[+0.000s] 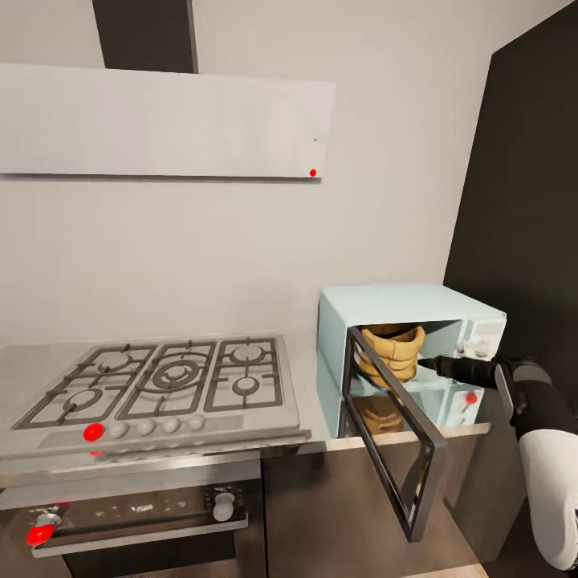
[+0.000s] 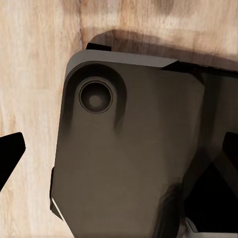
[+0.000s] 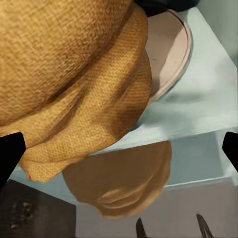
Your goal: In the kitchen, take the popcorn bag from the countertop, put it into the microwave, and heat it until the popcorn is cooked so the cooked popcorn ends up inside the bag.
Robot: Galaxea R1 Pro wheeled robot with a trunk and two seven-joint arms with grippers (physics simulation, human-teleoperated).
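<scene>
The popcorn bag (image 1: 391, 351) is sitting inside the microwave (image 1: 401, 309), just ahead of the right gripper (image 1: 428, 365), which is reaching through the open doorway. In the right wrist view the burlap (image 3: 74, 79) is lying between the two dark fingertips (image 3: 10, 156), which are standing wide apart and not touching it, so the gripper is released; the bag is probably resting on the pale turntable plate (image 3: 168, 49) so it can heat. The glass door (image 1: 393, 433) is hanging open to the left of the gripper and needs closing. Whether the left gripper is clenched, I cannot tell. The microwave is standing on the grey countertop (image 1: 309, 361) beside a gas hob (image 1: 160, 385), with an oven (image 1: 136, 514) beneath.
</scene>
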